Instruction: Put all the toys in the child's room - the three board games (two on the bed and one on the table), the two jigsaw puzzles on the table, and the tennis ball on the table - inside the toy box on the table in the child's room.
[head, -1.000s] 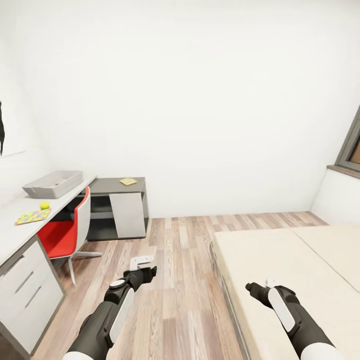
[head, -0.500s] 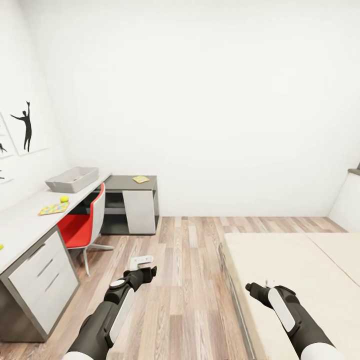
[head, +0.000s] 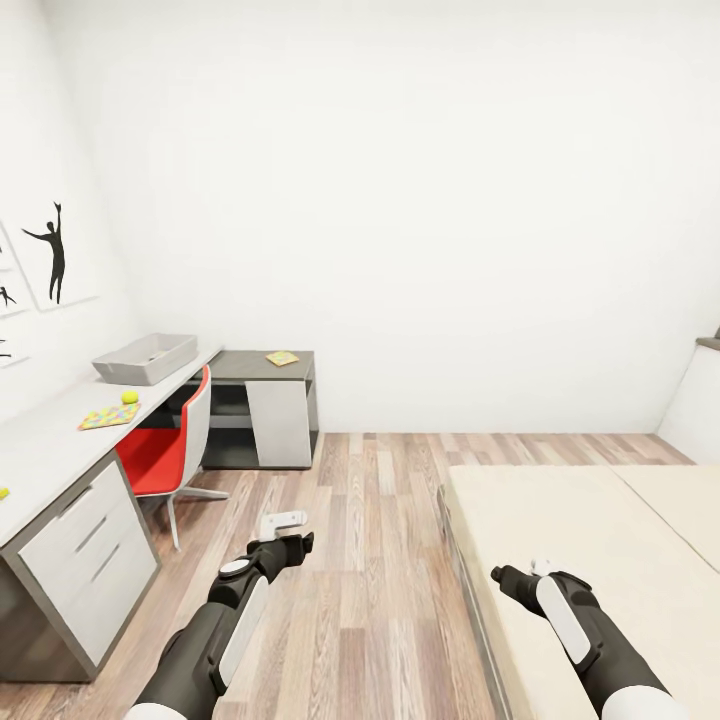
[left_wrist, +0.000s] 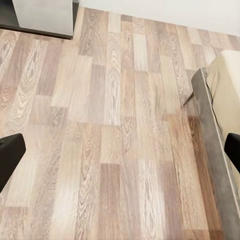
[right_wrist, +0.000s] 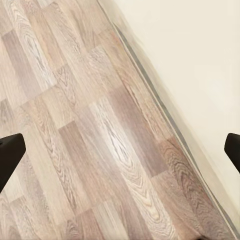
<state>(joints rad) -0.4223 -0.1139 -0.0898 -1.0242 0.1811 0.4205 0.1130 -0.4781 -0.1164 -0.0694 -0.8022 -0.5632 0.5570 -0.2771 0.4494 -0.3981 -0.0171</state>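
Head view: both arms low and forward, left end effector (head: 288, 532) and right end effector (head: 512, 580) spread wide, empty.

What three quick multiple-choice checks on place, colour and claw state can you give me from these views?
1. Where does the grey toy box sit?
A. on the bed
B. on the white table, at its far end
C. on the floor

2. What colour is the chair at the table?
A. red
B. blue
C. black

3. How do the left claw and right claw stand?
A. both open, holding nothing
B. left shut on a ball
C. right shut on a puzzle

Answers: 1 B, the head view shows the box on the tabletop near the wall corner. 2 A, its seat and back are red. 3 A, each wrist view shows fingers wide apart over bare floor.
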